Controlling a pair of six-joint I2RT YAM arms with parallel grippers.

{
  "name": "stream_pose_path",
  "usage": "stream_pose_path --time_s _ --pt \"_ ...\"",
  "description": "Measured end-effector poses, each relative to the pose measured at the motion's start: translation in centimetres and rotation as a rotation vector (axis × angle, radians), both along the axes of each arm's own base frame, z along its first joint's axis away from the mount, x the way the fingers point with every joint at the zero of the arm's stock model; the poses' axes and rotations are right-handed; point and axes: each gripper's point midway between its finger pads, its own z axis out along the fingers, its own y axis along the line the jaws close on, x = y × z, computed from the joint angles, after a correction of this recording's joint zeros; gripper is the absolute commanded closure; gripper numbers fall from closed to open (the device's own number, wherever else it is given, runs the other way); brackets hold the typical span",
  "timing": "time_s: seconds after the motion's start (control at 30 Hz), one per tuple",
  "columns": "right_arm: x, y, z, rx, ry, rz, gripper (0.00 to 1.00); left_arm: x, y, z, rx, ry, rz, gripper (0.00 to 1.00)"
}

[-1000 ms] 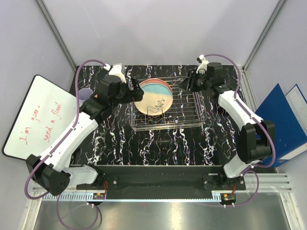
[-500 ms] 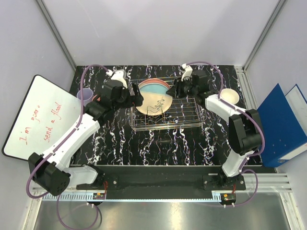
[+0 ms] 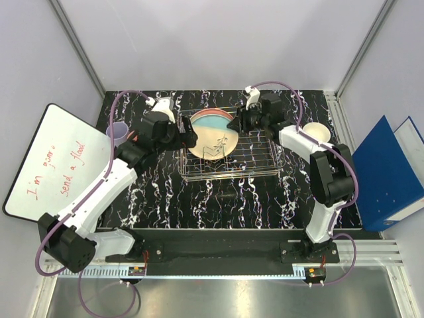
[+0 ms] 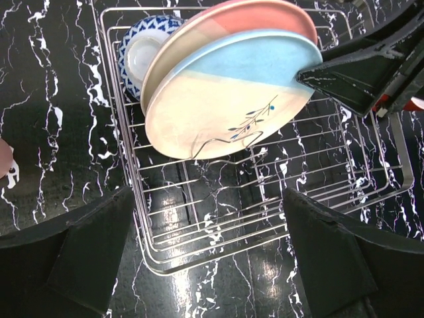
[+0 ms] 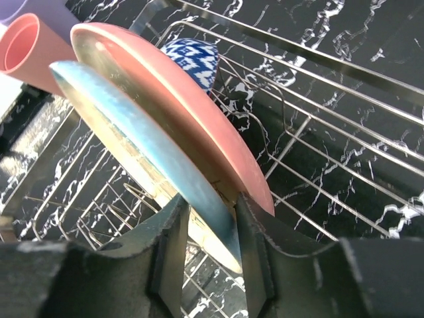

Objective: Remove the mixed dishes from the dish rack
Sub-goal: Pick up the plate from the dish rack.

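Observation:
The wire dish rack (image 3: 260, 158) stands at the back middle of the black marble table. In it lean a cream/blue plate (image 3: 211, 140) and, behind it, a cream/pink plate (image 3: 216, 114). My right gripper (image 3: 236, 123) is closing on the right rim of the cream/blue plate (image 5: 132, 142); one finger sits between the two plates, against the cream/pink plate (image 5: 192, 126). A blue-white patterned bowl (image 4: 140, 41) stands behind the plates, also in the right wrist view (image 5: 196, 55). My left gripper (image 3: 189, 139) is open and empty above the rack's left side (image 4: 199, 246).
A lavender cup (image 3: 118, 130) stands on the table left of the rack, and a pink cup (image 5: 26, 48) lies beside it. A pale cup (image 3: 317, 132) stands right of the rack. A whiteboard (image 3: 46, 165) lies at far left and blue binders (image 3: 387, 173) at far right.
My right gripper has swung left along the back of the rack to the plates and is closing on the cream/blue plate's rim. The left gripper has edged slightly towards the rack.

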Motion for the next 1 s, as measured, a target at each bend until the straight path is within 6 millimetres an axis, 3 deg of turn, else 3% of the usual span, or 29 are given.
stream_pose_path --time_s 0.3,0.4,0.57,0.77,1.0 --pt "0.6 0.8 -0.2 0.011 -0.015 0.1 0.64 -0.1 0.2 -0.8 0.017 0.01 -0.005 0.03" --pt "0.6 0.9 -0.2 0.024 -0.017 0.12 0.82 -0.1 0.3 -1.1 0.023 0.014 -0.005 0.03" --pt "1.1 0.8 -0.6 0.001 -0.089 0.159 1.0 -0.1 0.2 -1.1 0.024 0.013 -0.006 0.03" --pt "1.2 0.8 -1.0 -0.017 -0.138 0.177 1.0 0.2 0.1 -1.5 0.027 0.018 -0.006 0.04" --pt "0.7 0.4 -1.1 -0.011 -0.153 0.156 1.0 0.7 -0.6 -3.3 0.031 0.066 -0.011 0.04"
